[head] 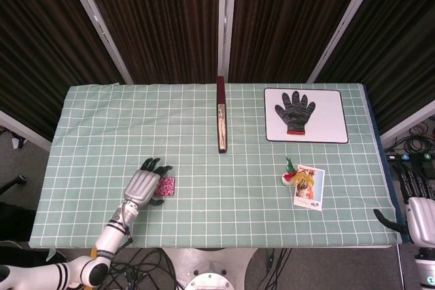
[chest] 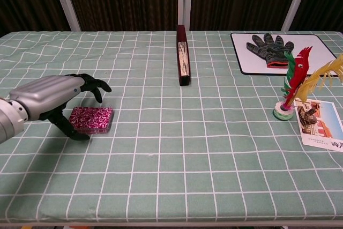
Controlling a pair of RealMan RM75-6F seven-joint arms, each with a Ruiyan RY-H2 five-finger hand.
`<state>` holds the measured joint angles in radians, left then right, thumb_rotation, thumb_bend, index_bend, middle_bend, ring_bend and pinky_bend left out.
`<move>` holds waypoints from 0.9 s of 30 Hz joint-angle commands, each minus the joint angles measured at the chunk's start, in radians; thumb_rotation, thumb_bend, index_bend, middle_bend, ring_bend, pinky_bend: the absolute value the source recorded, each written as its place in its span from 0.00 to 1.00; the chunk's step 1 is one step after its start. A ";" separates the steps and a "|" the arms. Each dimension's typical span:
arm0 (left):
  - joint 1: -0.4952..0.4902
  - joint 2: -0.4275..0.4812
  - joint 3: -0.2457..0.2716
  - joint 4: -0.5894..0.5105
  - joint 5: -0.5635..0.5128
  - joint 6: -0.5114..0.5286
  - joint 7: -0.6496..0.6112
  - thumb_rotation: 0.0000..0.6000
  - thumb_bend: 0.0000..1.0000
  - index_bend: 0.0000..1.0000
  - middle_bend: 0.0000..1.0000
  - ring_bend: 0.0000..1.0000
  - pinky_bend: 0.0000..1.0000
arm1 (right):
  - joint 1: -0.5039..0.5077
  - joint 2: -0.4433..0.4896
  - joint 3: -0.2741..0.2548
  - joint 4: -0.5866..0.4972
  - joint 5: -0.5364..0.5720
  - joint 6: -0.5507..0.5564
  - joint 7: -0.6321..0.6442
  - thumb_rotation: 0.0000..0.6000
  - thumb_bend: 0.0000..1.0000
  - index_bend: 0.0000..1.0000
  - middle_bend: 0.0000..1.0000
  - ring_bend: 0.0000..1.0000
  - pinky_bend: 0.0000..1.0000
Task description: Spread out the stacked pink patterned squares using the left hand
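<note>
We are hovering our silver-and-black left hand (chest: 59,103) over the stack of pink patterned squares (chest: 91,119) at the table's near left, fingers apart, gripping nothing. Only the head view is showing our right hand (head: 413,221), its grasp unclear to us.

Head view overhead, chest view low and frontal, sharing table (head: 204,120)
</note>
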<state>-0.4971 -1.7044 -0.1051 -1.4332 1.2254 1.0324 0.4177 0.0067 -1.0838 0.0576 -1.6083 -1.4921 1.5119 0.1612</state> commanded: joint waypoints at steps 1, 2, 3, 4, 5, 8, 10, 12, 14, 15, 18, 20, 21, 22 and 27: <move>-0.003 -0.004 0.001 0.006 -0.004 0.004 0.003 1.00 0.12 0.21 0.28 0.05 0.08 | 0.001 -0.001 0.001 0.002 0.003 -0.003 0.002 1.00 0.10 0.00 0.00 0.00 0.00; -0.004 -0.005 0.002 0.008 -0.005 0.005 0.005 1.00 0.13 0.21 0.29 0.05 0.08 | 0.001 -0.001 0.001 0.002 0.004 -0.004 0.002 1.00 0.10 0.00 0.00 0.00 0.00; -0.005 -0.006 0.003 0.012 -0.003 0.007 0.007 1.00 0.13 0.21 0.29 0.05 0.08 | 0.001 -0.001 0.001 0.003 0.005 -0.005 0.003 1.00 0.10 0.00 0.00 0.00 0.00; -0.006 -0.007 0.005 0.016 -0.002 0.009 0.011 1.00 0.13 0.21 0.29 0.05 0.08 | 0.001 -0.001 0.001 0.004 0.006 -0.006 0.003 1.00 0.10 0.00 0.00 0.00 0.00; -0.007 -0.008 0.007 0.020 -0.002 0.010 0.011 1.00 0.13 0.21 0.30 0.05 0.08 | 0.001 -0.002 0.001 0.005 0.007 -0.006 0.004 1.00 0.10 0.00 0.00 0.00 0.00; -0.008 -0.010 0.008 0.026 -0.006 0.011 0.007 1.00 0.13 0.21 0.31 0.05 0.08 | 0.000 -0.002 0.001 0.008 0.010 -0.008 0.006 1.00 0.10 0.00 0.00 0.00 0.00; -0.009 -0.011 0.008 0.028 -0.007 0.014 0.006 1.00 0.14 0.22 0.31 0.05 0.08 | 0.001 -0.002 0.002 0.009 0.012 -0.009 0.008 1.00 0.10 0.00 0.00 0.00 0.00; -0.010 -0.011 0.009 0.029 -0.009 0.014 0.004 1.00 0.15 0.23 0.32 0.05 0.08 | 0.001 -0.002 0.002 0.009 0.014 -0.011 0.008 1.00 0.10 0.00 0.00 0.00 0.00; -0.011 -0.011 0.009 0.031 -0.012 0.015 0.006 1.00 0.15 0.25 0.32 0.05 0.08 | 0.001 -0.003 0.002 0.008 0.013 -0.012 0.007 1.00 0.10 0.00 0.00 0.00 0.00; -0.011 -0.011 0.009 0.032 -0.015 0.015 0.006 1.00 0.15 0.25 0.32 0.05 0.08 | 0.001 -0.003 0.002 0.008 0.013 -0.011 0.007 1.00 0.10 0.00 0.00 0.00 0.00; -0.012 -0.011 0.010 0.032 -0.020 0.015 0.009 1.00 0.15 0.27 0.32 0.05 0.08 | 0.001 -0.003 0.002 0.008 0.013 -0.011 0.006 1.00 0.10 0.00 0.00 0.00 0.00; -0.013 -0.010 0.010 0.033 -0.023 0.017 0.010 1.00 0.15 0.29 0.32 0.05 0.08 | 0.001 -0.003 0.002 0.008 0.014 -0.012 0.006 1.00 0.10 0.00 0.00 0.00 0.00; -0.013 -0.010 0.010 0.034 -0.025 0.017 0.011 1.00 0.15 0.29 0.32 0.05 0.08 | 0.001 -0.003 0.002 0.008 0.014 -0.012 0.006 1.00 0.10 0.00 0.00 0.00 0.00; -0.014 -0.010 0.010 0.035 -0.027 0.017 0.011 1.00 0.15 0.30 0.32 0.05 0.08 | 0.001 -0.003 0.002 0.008 0.015 -0.013 0.006 1.00 0.10 0.00 0.00 0.00 0.00; -0.017 -0.010 0.009 0.041 -0.040 0.013 0.016 1.00 0.16 0.30 0.32 0.05 0.08 | 0.002 -0.003 0.002 0.008 0.015 -0.015 0.005 1.00 0.10 0.00 0.00 0.00 0.00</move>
<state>-0.5139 -1.7145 -0.0961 -1.3924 1.1856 1.0462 0.4331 0.0084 -1.0870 0.0596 -1.6004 -1.4774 1.4970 0.1665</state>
